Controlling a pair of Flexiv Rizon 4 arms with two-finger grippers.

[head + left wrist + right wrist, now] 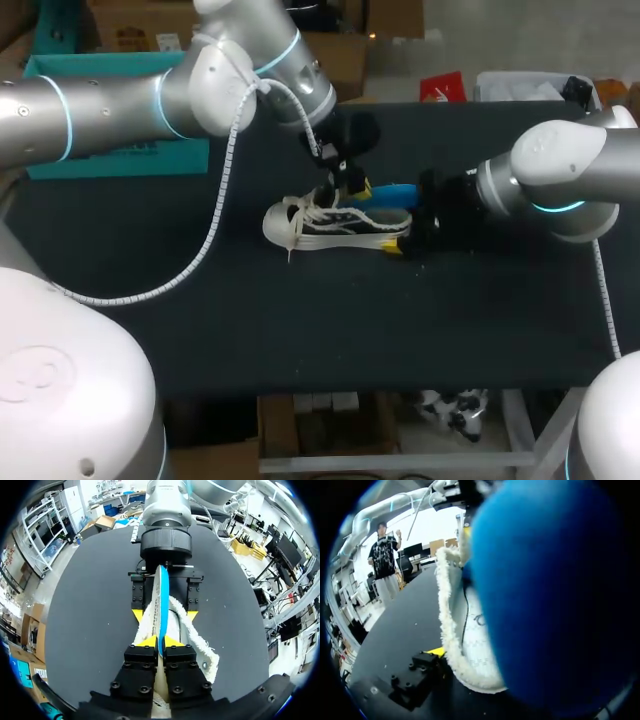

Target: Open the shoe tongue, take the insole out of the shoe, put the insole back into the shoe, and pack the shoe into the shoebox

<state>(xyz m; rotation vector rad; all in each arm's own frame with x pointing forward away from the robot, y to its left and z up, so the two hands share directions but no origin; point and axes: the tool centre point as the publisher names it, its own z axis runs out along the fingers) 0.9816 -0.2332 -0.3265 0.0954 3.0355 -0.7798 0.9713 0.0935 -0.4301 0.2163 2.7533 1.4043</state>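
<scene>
the white shoe (335, 222), black-striped with a fleecy collar, lies at the middle of the dark worktop (200, 320), toe at 9 o'clock, and the thin blue insole (395, 190) juts from its mouth toward 2 o'clock. the left claw (161, 642), its arm bent down from 10 o'clock, is clenched on the insole's edge. the right claw (398, 240), reaching in level from 3 o'clock, clasps the heel from both sides.
</scene>
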